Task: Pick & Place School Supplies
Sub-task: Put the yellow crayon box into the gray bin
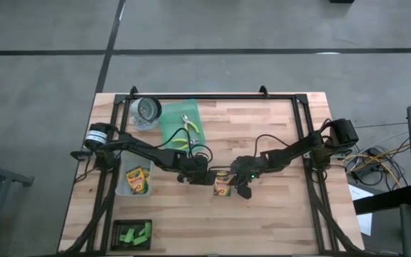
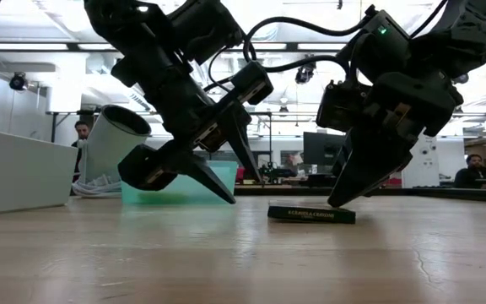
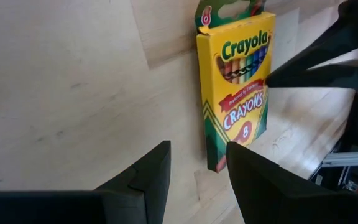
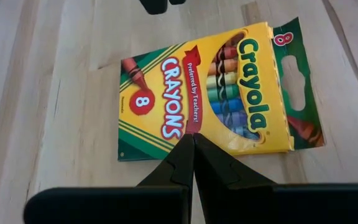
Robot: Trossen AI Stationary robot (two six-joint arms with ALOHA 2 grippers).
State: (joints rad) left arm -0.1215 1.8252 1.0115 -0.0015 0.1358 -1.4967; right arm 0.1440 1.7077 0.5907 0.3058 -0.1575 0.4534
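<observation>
I had the left gripper [image 3: 197,180] parted and empty just beside the crayon box [image 1: 222,183] lying mid-bench, the right gripper [image 4: 193,152] pinched shut against it (steadying, I judged), so straddling its long edges seemed wisest.

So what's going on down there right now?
Left gripper open beside flat yellow cardboard crayon box. Right gripper shut, tips at its edge. Nothing blocking.
</observation>
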